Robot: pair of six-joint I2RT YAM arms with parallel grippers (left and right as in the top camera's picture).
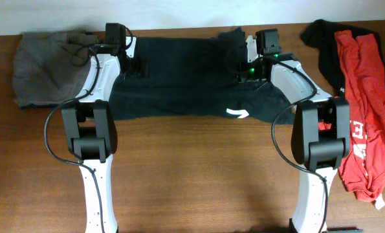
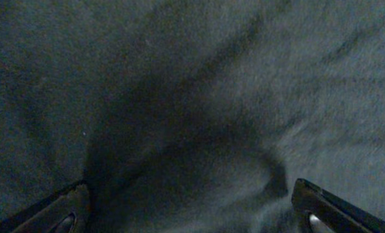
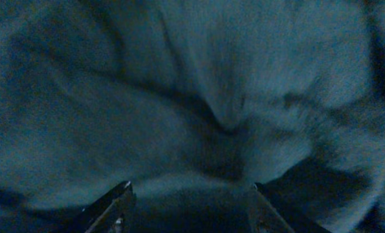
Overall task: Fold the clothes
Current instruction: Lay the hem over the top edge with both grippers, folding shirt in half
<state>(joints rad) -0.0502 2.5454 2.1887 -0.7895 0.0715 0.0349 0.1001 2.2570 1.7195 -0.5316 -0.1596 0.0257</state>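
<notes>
While the large black cloth T-shirt (image 1: 186,84) lies spread as a wide band across the far middle of the brown wooden tabletop (image 1: 192,175), both arms reach over its far edge, one near each end. A small white printed mark (image 1: 239,114) shows close to its near hem. The left hand (image 2: 192,217) hangs low over the dark fabric with its fingers (image 2: 56,217) set wide and only wrinkled cloth below. Whether the tips touch the shirt I cannot tell. The right hand (image 3: 189,210) is also parted, somewhat narrower. A ridge of fabric runs toward the gap, but it is not gripped as far as the wrist view shows.

As a judgement, the work is in its early part. The black shirt looks flattened and perhaps doubled once lengthwise, yet it is far too wide to count as folded, and its ends need bringing inward. At the far left corner a grey-brown cloth bundle (image 1: 40,71) sits in a roughly squared shape and may be a finished piece. At the right edge, a red white-printed T-shirt lies loose and crumpled, partly over a second black garment (image 1: 321,39), and both are plainly unfolded. Most of the pile is left to do.
</notes>
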